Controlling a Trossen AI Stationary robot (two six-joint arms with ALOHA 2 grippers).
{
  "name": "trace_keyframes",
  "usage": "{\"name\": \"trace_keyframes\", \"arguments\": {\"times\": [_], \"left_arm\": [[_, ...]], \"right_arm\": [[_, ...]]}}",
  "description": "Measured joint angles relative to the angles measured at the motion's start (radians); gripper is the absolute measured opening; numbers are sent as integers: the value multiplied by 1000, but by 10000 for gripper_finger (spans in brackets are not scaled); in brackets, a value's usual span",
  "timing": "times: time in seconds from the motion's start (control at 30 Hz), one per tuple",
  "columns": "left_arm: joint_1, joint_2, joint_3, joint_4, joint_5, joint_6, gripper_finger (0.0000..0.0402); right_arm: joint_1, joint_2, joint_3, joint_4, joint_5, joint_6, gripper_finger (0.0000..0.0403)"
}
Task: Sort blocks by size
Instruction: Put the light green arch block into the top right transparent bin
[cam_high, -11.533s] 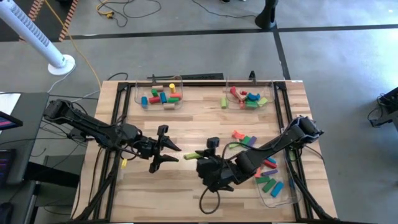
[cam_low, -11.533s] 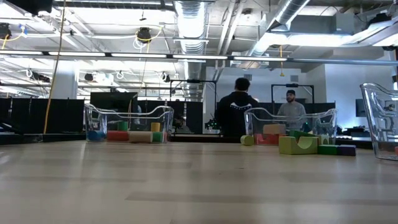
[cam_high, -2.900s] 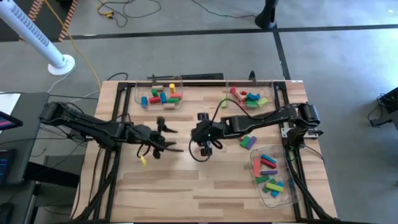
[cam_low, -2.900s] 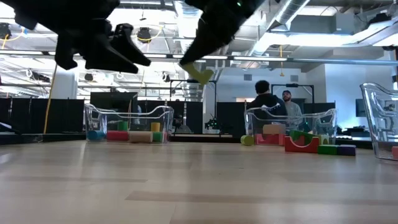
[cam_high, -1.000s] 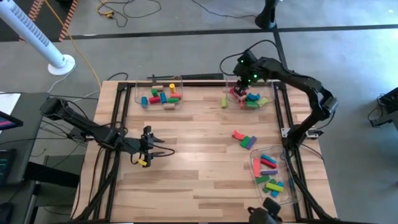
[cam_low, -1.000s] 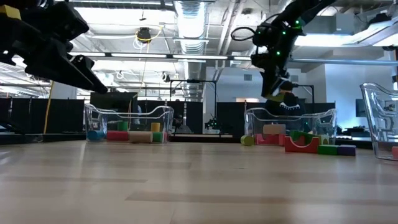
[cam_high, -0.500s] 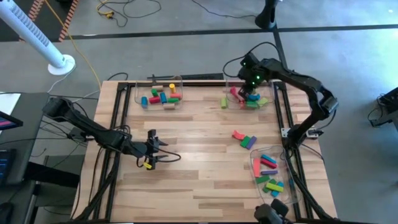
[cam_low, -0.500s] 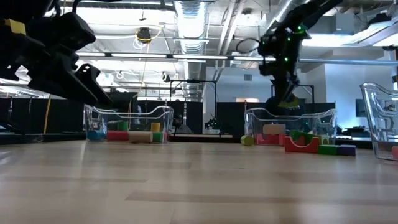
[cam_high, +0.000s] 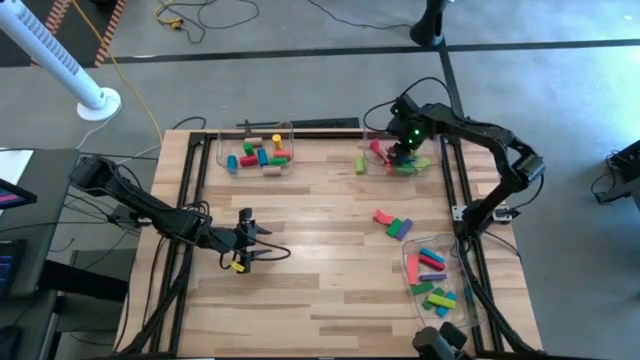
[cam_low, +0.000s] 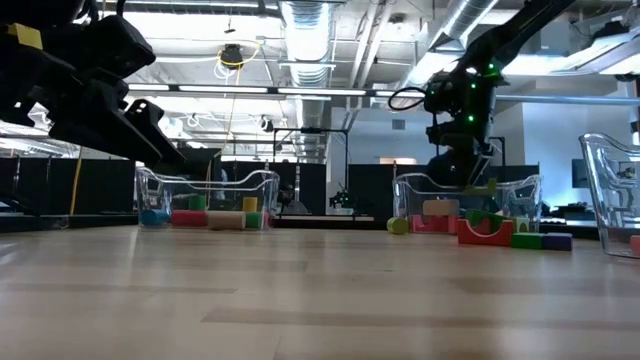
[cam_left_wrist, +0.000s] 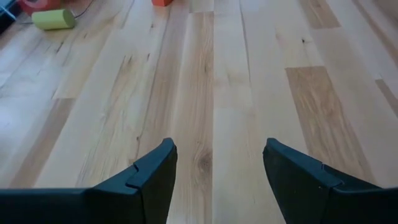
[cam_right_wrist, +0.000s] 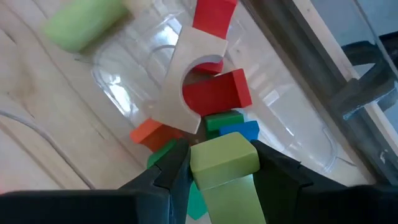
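The right gripper (cam_right_wrist: 222, 163) held a light green block (cam_right_wrist: 225, 167) just above the far right tray (cam_high: 433, 162). The left gripper (cam_left_wrist: 217, 168) hung open over the worktop (cam_high: 320, 270), well apart from this tray.

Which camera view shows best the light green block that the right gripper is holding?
The right wrist view: the light green block fills the frame between the right gripper's fingers, above the tray. In the high view the arm hides it. The low view shows only a small light green bit under the gripper. The left wrist view misses it.
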Motion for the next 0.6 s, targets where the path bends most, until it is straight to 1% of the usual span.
{"name": "trace_keyframes", "arguments": {"times": [0.13, 0.37, 0.47, 0.6], "left_arm": [[0, 0, 0, 5, 0, 0, 229], [0, 0, 0, 5, 0, 0, 229], [0, 0, 0, 5, -1, 7, 229], [0, 0, 0, 5, -2, 11, 229]], "right_arm": [[2, 0, 0, 5, -1, 11, 175], [2, 0, 0, 3, -3, 47, 200], [2, 0, 0, 2, -3, 51, 204], [2, 0, 0, 3, -41, 58, 209]]}}
